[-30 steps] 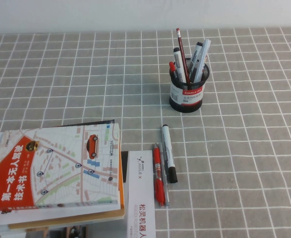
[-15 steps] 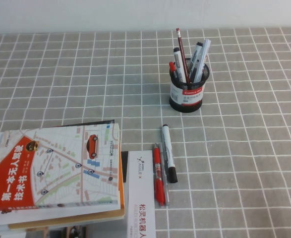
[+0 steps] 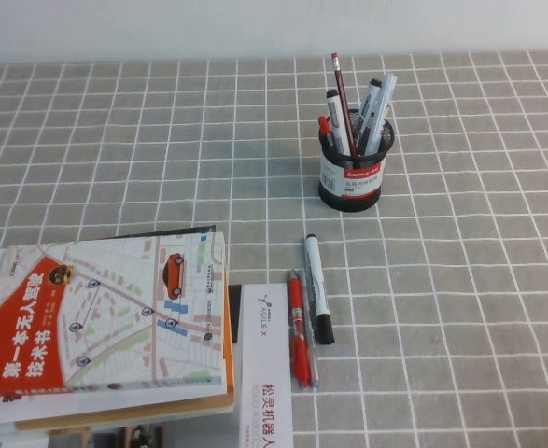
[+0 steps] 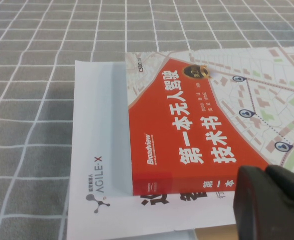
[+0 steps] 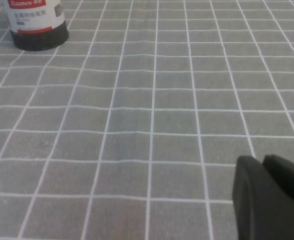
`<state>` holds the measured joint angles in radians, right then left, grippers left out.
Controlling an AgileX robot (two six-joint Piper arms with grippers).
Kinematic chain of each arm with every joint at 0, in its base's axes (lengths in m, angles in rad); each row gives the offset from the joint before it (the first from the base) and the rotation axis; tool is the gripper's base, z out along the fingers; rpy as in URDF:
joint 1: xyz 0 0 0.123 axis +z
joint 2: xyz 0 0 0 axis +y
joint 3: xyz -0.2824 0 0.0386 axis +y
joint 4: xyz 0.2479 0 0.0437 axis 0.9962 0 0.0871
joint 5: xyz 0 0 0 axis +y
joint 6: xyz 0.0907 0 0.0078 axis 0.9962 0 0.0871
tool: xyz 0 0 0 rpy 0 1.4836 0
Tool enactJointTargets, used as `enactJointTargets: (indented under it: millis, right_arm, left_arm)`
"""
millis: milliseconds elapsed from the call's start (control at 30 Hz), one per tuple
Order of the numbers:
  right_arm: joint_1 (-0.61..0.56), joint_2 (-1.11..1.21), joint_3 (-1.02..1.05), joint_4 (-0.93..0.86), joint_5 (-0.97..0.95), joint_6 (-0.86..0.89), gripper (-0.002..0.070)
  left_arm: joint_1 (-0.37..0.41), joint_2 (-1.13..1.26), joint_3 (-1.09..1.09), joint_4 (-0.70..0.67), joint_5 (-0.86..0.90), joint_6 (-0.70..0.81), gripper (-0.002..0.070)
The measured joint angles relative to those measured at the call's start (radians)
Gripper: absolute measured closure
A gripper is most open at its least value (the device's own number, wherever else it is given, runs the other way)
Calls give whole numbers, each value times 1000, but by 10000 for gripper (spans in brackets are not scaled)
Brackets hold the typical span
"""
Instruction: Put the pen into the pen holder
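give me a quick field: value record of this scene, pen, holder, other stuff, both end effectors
pen: slim pale pen flat on the tablecloth, wedged between red pen and marker
pen holder: upright, already full of pens, beyond the loose pens
books: red-covered book stacked on a white booklet
left end effector: short of the book, grips nothing
right end effector: over bare tablecloth, grips nothing
task: not started

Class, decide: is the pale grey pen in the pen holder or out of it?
Out. The pen lies flat on the tablecloth between the red pen and marker, apart from the pen holder.
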<state>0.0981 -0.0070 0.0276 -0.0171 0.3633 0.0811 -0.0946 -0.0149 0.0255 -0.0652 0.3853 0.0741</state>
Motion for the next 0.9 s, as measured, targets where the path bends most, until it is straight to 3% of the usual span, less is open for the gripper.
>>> enactJointTargets:
  millis: [900]
  right_arm:
    - [-4,-1,0,6,15,2,688]
  left_arm:
    - [0,0,2,0,0,0,678]
